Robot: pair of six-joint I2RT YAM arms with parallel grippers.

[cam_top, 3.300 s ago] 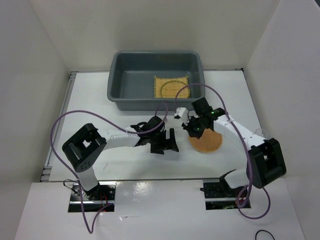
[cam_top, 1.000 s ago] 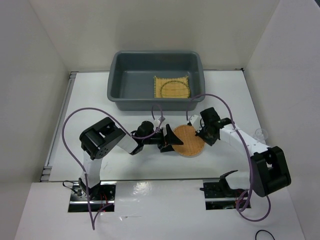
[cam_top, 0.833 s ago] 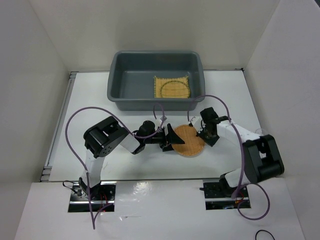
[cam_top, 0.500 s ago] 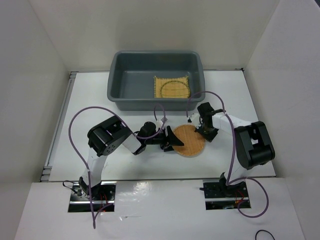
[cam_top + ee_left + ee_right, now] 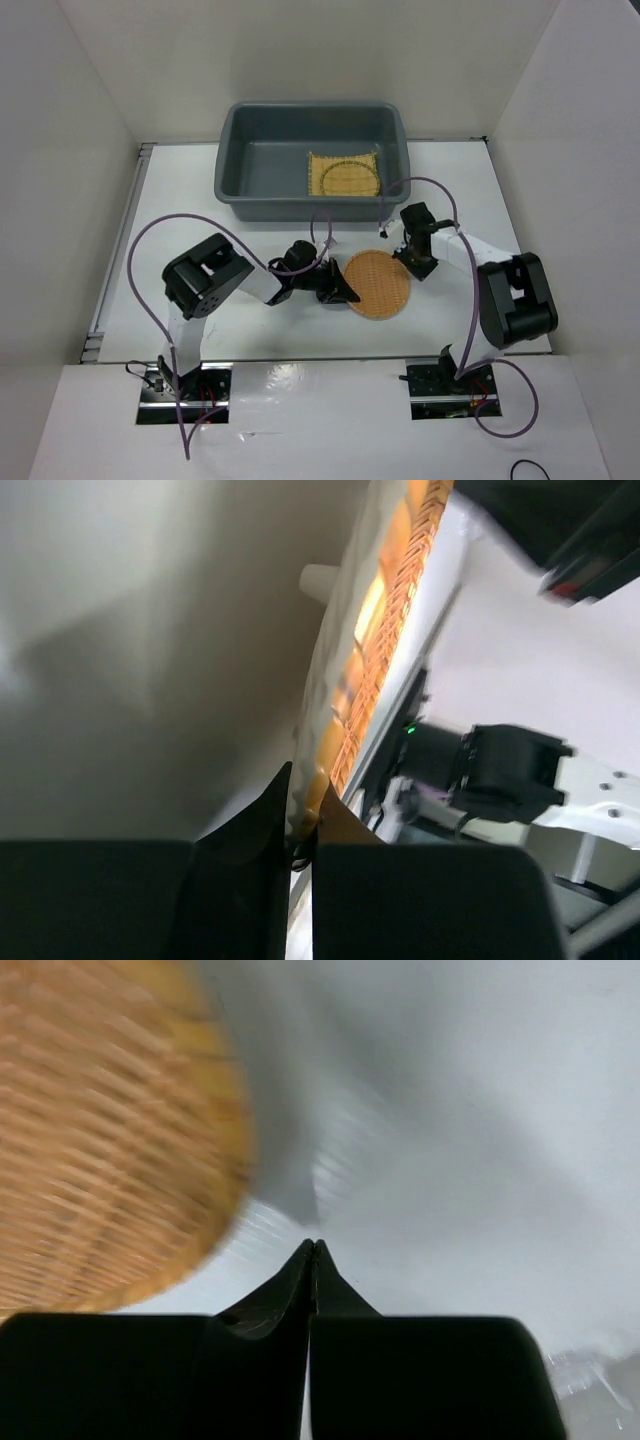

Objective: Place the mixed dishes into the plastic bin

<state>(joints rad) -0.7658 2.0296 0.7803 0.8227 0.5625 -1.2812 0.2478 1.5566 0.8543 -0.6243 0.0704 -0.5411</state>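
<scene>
The round orange-brown disc (image 5: 378,284) lies on the white table in front of the dark grey plastic bin (image 5: 270,208). My left gripper (image 5: 345,292) is shut on the disc's left edge. In the left wrist view the woven rim (image 5: 385,630) runs edge-on into the closed jaws of the left gripper (image 5: 305,825). My right gripper (image 5: 410,262) is shut and empty just off the disc's upper right edge. From the right wrist the disc (image 5: 100,1130) fills the left side beside the right gripper (image 5: 313,1246). Inside the bin a square yellow mat (image 5: 320,166) carries a thin dark ring (image 5: 352,180).
White walls (image 5: 70,150) close in the table on the left, right and back. Purple cables (image 5: 140,250) loop over both arms. The right arm's black elbow (image 5: 515,300) stands at the right.
My left gripper has closed from wide open onto the orange-brown disc's left edge. The right arm has folded back, its gripper staying shut near the disc's right edge.
</scene>
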